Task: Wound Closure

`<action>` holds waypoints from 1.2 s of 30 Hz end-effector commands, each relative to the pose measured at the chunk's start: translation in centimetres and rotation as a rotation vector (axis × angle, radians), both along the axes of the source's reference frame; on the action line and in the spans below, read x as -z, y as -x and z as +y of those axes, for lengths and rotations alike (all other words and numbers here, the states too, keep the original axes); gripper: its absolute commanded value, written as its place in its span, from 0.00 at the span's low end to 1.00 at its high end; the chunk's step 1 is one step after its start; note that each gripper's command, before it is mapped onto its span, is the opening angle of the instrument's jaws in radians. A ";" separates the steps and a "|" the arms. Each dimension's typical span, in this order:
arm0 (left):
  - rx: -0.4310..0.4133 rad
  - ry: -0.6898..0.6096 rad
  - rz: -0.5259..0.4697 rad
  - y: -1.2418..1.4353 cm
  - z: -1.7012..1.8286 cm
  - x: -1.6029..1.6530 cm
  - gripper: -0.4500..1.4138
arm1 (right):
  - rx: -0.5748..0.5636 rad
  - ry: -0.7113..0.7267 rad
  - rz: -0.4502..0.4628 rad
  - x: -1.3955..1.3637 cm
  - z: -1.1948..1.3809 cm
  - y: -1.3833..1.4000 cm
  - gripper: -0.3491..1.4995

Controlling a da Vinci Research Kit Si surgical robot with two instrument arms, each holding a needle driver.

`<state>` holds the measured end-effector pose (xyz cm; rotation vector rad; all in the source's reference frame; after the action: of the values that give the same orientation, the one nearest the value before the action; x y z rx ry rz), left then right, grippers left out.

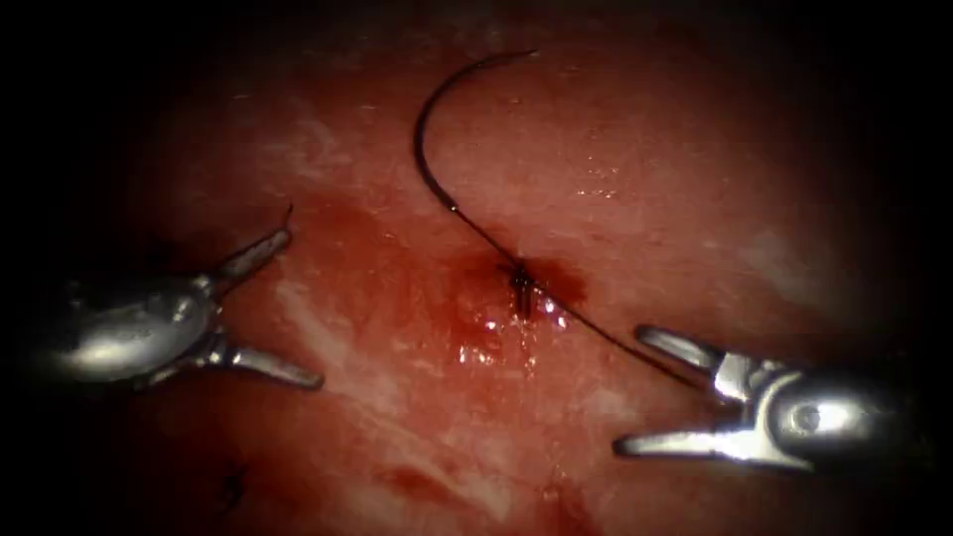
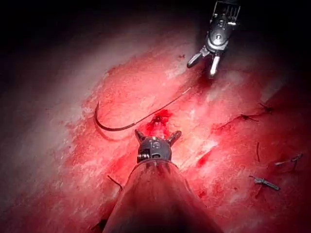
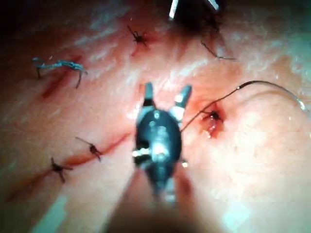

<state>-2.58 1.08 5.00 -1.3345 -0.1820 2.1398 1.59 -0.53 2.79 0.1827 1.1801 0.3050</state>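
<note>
— Both claws stand wide apart and hold nothing: left claw point(image 1: 263, 308) on the left of the cut, right claw point(image 1: 660, 392) on the right, each clear of the tissue point(image 1: 695, 179).

— Needle?

— Needle point(image 1: 429, 129) lies free on the tissue, above the knot point(image 1: 520, 283), none of its curve buried that I can see. Thread point(image 1: 596, 333) runs from its tail through the knot toward the right claw, passing just beside its upper jaw; contact unclear.

— Step?

— My reading: between stitches. Next move calls for a firm hold on the needle's body, away from its point.
</note>
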 end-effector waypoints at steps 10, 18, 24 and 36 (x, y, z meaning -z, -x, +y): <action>-0.119 0.033 -0.130 0.07 0.40 -0.42 0.41 | 0.066 -0.029 -0.039 -0.61 0.41 0.22 0.67; -0.115 0.047 -0.120 0.01 0.42 -0.53 0.43 | 0.079 0.033 -0.036 -0.60 0.37 0.24 0.66; -0.108 0.053 -0.114 0.02 0.41 -0.57 0.48 | 0.050 0.064 -0.065 -0.59 0.41 0.43 0.65; -0.106 0.055 -0.111 0.02 0.42 -0.63 0.47 | 0.038 0.077 -0.061 -0.57 0.35 0.42 0.65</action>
<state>-2.54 1.52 5.56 -1.5063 -0.2421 2.1737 1.12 -0.10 3.31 0.1229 1.1250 0.2310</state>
